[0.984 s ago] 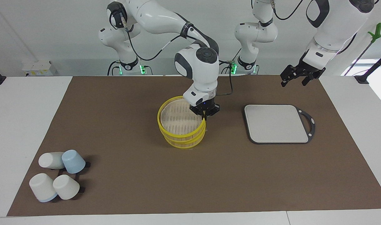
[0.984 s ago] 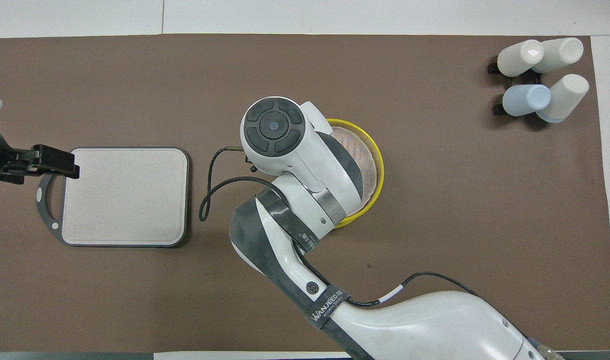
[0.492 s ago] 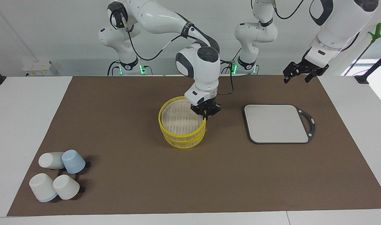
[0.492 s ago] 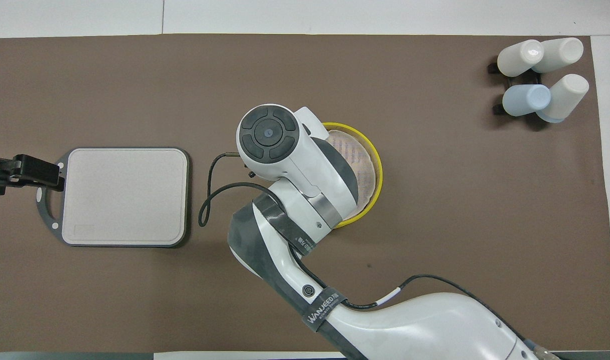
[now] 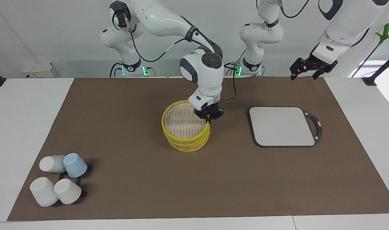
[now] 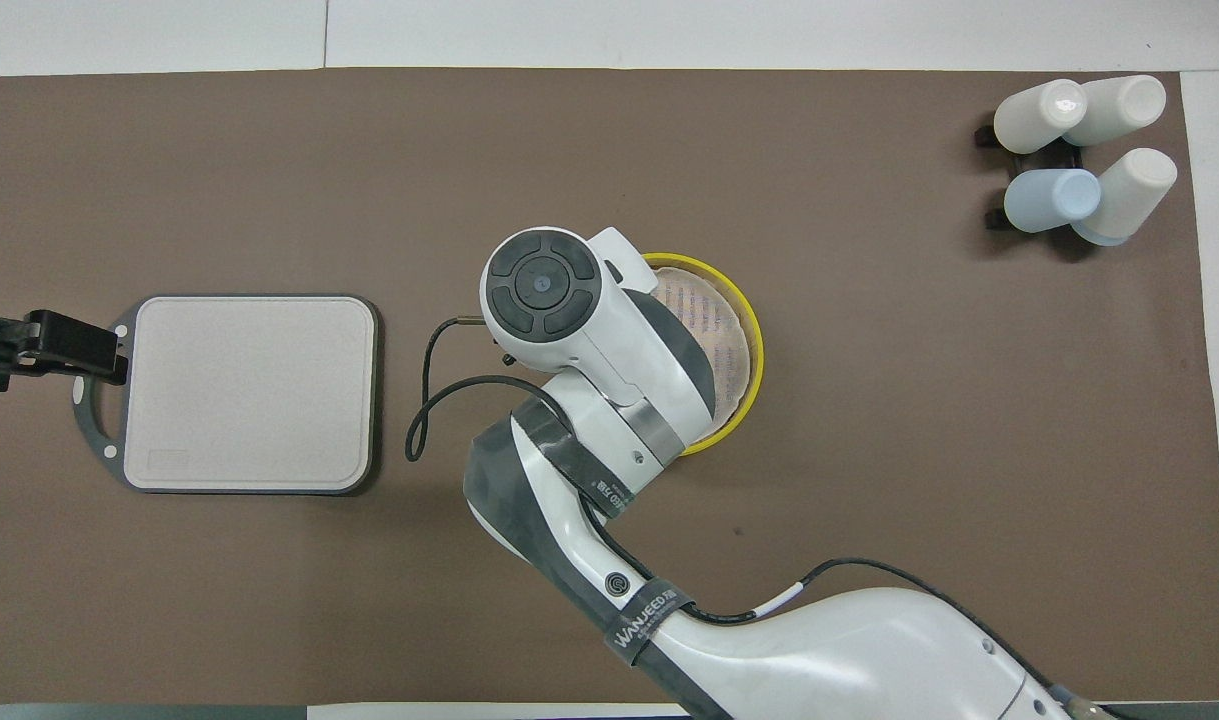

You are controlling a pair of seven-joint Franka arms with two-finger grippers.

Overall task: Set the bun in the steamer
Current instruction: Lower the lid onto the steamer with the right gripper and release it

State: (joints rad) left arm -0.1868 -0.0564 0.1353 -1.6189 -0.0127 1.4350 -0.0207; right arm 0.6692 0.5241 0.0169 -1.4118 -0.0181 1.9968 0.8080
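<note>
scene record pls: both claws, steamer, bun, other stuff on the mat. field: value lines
right claw: at the rim of the round yellow-rimmed slatted steamer, on the side toward the grey square board
left claw: raised, open, waiting over the mat near its side edge, at the board's end
bun: not visible
steamer: mid-mat, slats bare where visible
cups: white and blue cluster, right arm's end, farthest from robots
</note>
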